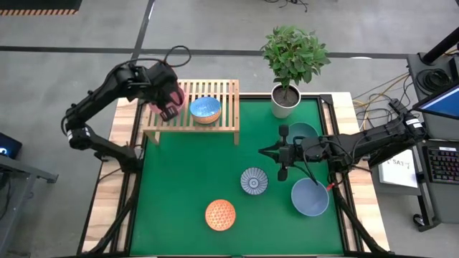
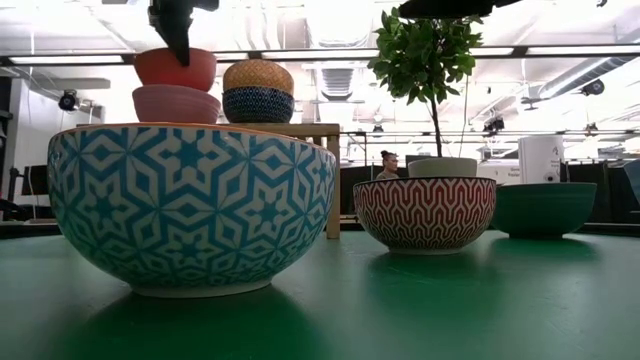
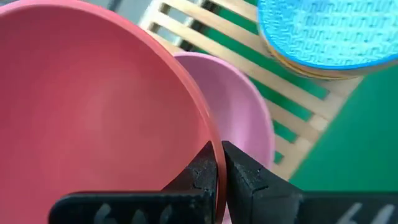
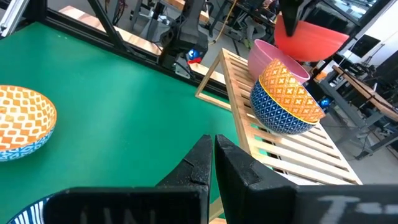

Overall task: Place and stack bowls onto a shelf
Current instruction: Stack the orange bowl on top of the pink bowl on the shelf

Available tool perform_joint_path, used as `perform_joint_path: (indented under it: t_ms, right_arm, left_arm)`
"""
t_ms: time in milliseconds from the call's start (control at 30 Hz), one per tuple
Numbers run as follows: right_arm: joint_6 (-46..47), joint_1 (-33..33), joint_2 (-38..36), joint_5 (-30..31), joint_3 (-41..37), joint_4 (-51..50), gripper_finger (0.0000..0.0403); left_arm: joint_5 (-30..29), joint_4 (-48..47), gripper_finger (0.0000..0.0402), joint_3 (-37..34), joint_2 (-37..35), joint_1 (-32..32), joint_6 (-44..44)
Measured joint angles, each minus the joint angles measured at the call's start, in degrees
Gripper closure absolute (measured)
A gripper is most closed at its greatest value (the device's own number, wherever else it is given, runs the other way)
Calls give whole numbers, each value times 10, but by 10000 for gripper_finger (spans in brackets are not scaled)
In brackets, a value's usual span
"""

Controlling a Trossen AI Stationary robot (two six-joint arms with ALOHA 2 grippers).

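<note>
High view: shelf (image 1: pixel 215 122) carries a pink bowl (image 3: pixel 242 106) and a two-bowl stack (image 1: pixel 206 109); left gripper (image 3: pixel 219 171), clamped on the red bowl (image 3: pixel 93 118) rim, holds it over the pink one. Right gripper (image 1: pixel 282 152) idles shut mid-table. Remaining on the table: orange bowl (image 1: pixel 220 214), blue-white bowl (image 1: pixel 254 180), slate-blue bowl (image 1: pixel 310 197), teal bowl (image 1: pixel 304 131).

My left gripper (image 3: pixel 219 171) reaches out over the far left, fingers pinched tight on a thin rim. My right gripper (image 1: pixel 276 152) hangs mid-table, fingers pressed together, arm stretched in from the right.
</note>
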Motion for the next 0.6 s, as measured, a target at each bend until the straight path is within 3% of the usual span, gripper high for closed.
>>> perform_joint_path:
  t_ms: [133,600]
  right_arm:
    - [0,0,0,0,0,0,394]
    - [1,0,0,0,0,0,394]
  left_arm:
    - [58,0,402,0,3,1,4]
    - [59,0,400,-1,4,3,-14]
